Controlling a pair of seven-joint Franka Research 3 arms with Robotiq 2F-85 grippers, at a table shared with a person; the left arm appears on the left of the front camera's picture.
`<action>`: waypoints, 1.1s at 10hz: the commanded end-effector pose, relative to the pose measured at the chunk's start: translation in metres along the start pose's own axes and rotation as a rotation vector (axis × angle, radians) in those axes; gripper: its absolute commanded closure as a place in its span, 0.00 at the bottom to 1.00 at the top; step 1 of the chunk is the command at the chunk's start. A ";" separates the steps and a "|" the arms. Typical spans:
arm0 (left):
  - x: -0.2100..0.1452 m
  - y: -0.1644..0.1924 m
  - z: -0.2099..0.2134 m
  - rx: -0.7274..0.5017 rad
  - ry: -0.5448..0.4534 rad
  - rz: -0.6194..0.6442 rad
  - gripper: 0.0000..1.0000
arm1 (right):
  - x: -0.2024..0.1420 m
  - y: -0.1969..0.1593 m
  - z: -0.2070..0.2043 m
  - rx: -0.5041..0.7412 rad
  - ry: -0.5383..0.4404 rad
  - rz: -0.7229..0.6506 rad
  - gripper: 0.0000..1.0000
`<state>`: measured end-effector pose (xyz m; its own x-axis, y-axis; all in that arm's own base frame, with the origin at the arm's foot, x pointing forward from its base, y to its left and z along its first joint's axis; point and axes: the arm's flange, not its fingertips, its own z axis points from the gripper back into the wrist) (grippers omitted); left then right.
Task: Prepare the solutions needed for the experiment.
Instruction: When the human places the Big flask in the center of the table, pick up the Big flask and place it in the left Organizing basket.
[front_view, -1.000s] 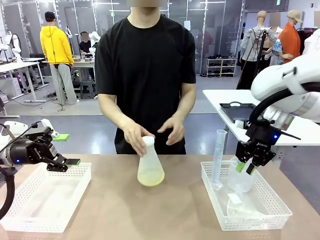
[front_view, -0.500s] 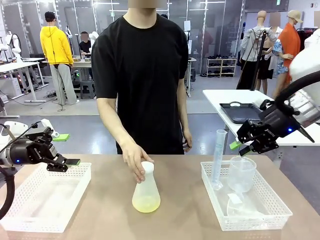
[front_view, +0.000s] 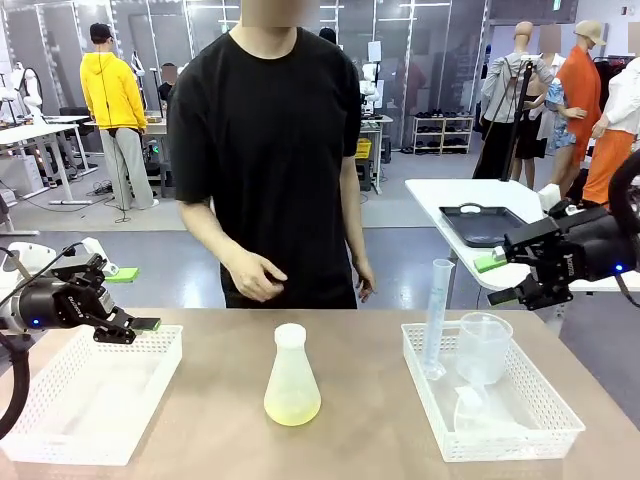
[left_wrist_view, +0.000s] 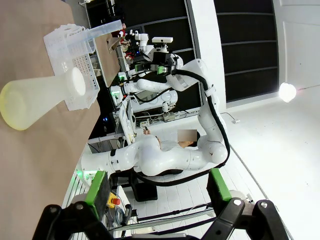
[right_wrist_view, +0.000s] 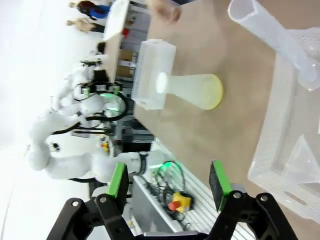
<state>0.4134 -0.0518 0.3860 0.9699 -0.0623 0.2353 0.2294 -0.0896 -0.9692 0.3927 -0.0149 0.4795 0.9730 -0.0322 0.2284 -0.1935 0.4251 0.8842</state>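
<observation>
A translucent conical flask stands upright mid-table with the pale yellow solutions shallow in its base. The left wrist view has the flask at upper left, and in the right wrist view the flask lies across the middle. My left gripper hovers open over the far edge of the left basket, nothing between its fingers; its own view shows the left gripper spread wide. My right gripper hangs open and empty above and right of the right basket; from its wrist the right gripper looks across the table.
The right basket holds a tall graduated cylinder, a clear beaker and a funnel. The person stands at the far edge, one hand raised off the table behind the flask. A side table with a black tray stands behind my right arm.
My right gripper opened, left the beaker in the right basket and rose up and to the right. The person slid the flask nearer to me, let go and drew the hand back.
</observation>
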 end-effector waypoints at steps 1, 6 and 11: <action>0.001 -0.003 -0.001 -0.015 -0.004 -0.006 0.00 | 0.002 -0.019 -0.002 0.130 -0.008 -0.039 0.18; 0.001 -0.003 -0.001 -0.015 -0.004 -0.006 0.00 | 0.001 -0.038 -0.014 0.235 -0.030 -0.051 0.18; 0.001 -0.003 -0.001 -0.015 -0.004 -0.006 0.00 | 0.002 -0.038 -0.015 0.220 -0.019 -0.078 0.18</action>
<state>0.4134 -0.0518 0.3860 0.9699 -0.0623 0.2353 0.2294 -0.0896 -0.9692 0.4050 -0.0166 0.4390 0.9849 -0.0739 0.1564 -0.1371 0.2177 0.9663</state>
